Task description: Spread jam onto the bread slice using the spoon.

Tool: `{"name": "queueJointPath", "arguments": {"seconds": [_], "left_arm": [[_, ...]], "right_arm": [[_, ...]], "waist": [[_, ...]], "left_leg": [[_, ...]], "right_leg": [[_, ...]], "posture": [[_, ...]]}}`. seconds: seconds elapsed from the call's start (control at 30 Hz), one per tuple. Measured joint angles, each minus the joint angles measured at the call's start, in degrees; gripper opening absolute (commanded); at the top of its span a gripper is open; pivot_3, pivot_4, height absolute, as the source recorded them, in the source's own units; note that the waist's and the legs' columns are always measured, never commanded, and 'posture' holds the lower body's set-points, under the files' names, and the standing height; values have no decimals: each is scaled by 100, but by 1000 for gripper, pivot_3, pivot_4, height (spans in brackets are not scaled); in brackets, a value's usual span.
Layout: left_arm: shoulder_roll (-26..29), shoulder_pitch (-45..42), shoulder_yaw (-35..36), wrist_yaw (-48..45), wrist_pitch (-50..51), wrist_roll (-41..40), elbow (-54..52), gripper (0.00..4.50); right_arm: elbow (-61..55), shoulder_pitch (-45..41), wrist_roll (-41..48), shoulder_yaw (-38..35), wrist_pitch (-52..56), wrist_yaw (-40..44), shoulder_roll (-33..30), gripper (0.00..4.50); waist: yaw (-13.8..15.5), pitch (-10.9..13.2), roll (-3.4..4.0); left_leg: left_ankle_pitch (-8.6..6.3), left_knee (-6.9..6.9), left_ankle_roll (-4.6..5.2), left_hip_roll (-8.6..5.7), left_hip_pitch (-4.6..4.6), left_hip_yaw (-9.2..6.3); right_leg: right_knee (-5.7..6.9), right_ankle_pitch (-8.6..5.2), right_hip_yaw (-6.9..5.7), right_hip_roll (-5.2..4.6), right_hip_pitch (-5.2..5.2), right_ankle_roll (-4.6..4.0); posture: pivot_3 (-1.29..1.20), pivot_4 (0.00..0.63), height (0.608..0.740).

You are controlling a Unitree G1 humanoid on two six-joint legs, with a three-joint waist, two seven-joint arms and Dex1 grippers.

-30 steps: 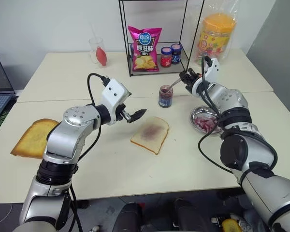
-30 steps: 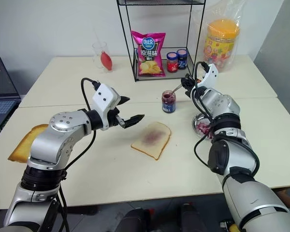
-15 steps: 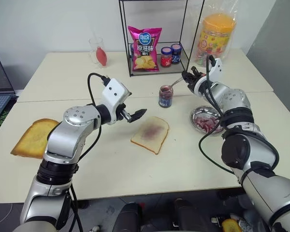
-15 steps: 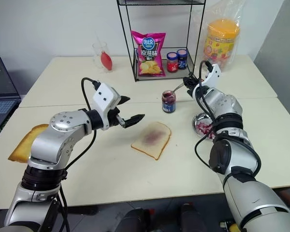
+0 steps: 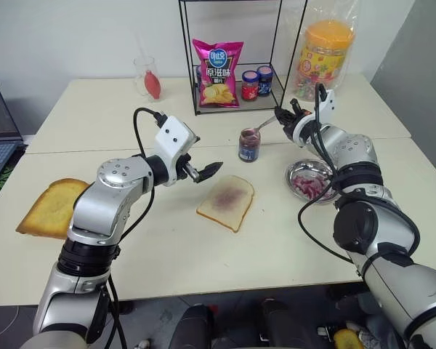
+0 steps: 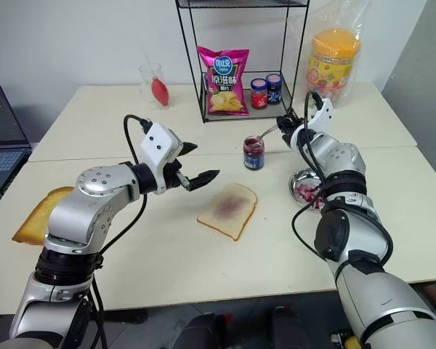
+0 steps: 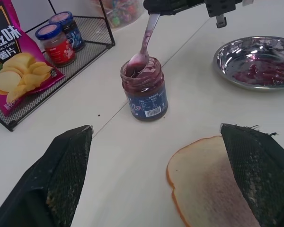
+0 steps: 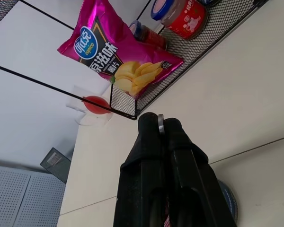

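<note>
Gripping the spoon (image 7: 144, 47) by its handle, the right gripper (image 5: 282, 115) holds its bowl in the jam (image 7: 136, 73). Left gripper (image 5: 200, 173), fingers apart, hovers beside the bread slice (image 5: 226, 201).

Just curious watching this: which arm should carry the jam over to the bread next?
The right. Its fingers are already shut on the spoon, whose bowl sits in the jam jar. The left gripper hangs open and empty beside the bread slice.

We can't see most of the spoon (image 8: 160, 124) in the right wrist view, its black fingers (image 8: 146, 161) cover it
</note>
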Motion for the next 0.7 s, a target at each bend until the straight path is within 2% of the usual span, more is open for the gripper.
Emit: {"name": "queueJointPath", "arguments": {"seconds": [0.7], "left_arm": [[-130, -15, 25, -3, 5, -101, 37, 4500]], "right_arm": [[-335, 220, 382, -204, 145, -274, -84, 13]], "waist": [[2, 0, 0]], "left_leg": [[0, 0, 0, -1, -1, 1]], "right_leg": [[-1, 0, 0, 0, 0, 0]], "posture": [[0, 150, 740]]}}
